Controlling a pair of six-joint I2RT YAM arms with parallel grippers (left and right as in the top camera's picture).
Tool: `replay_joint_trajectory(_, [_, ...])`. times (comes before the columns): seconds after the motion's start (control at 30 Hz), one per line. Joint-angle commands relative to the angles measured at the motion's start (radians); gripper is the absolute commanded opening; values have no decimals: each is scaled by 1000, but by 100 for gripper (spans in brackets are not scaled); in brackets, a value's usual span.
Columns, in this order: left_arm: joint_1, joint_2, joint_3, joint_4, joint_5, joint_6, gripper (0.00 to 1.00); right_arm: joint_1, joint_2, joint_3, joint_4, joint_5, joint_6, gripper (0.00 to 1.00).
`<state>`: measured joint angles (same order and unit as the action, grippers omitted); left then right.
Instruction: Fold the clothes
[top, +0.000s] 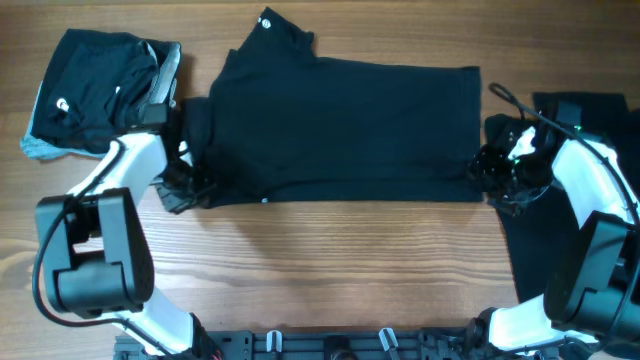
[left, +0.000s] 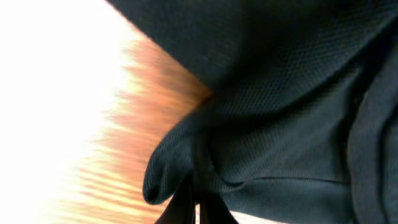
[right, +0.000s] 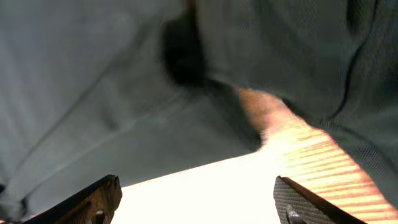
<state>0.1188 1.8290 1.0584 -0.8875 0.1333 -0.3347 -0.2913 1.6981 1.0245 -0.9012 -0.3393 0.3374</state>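
- A bunched fold of the black shirt (left: 280, 124) fills the left wrist view, and the left gripper (left: 194, 210) is clenched on it at the bottom edge.
- From overhead, that gripper sits at the shirt's lower left corner, where the sleeve is gathered up.
- The shirt lies spread flat across the middle of the bench (top: 330, 270), its white tag (top: 266, 24) at the far edge.
- The right gripper (right: 196, 196) is released and spread wide over bare wood. The shirt's lower right corner is just ahead of it, not between the fingers.
- A folded black pile (top: 95, 85) rests far left on a grey-blue piece (top: 40, 148).
- Another dark garment (top: 540, 240) lies at the right edge.
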Motion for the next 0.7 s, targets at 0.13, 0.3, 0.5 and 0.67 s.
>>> replay_joint_trajectory(0.13, [46, 2, -7, -26, -52, -6, 4, 2, 13, -153, 113, -45, 3, 78])
replay_joint_trajectory(0.3, [46, 2, -7, -26, -52, -6, 4, 2, 13, -220, 267, -125, 33, 46])
replay_joint_trajectory(0.5, [46, 2, -7, -38, -22, -6, 4, 2, 11, -219, 203, -31, 58, 7])
replay_joint_trajectory(0.67, [48, -34, -7, -151, -27, -10, 4, 2, -6, -185, 76, 87, 58, 9])
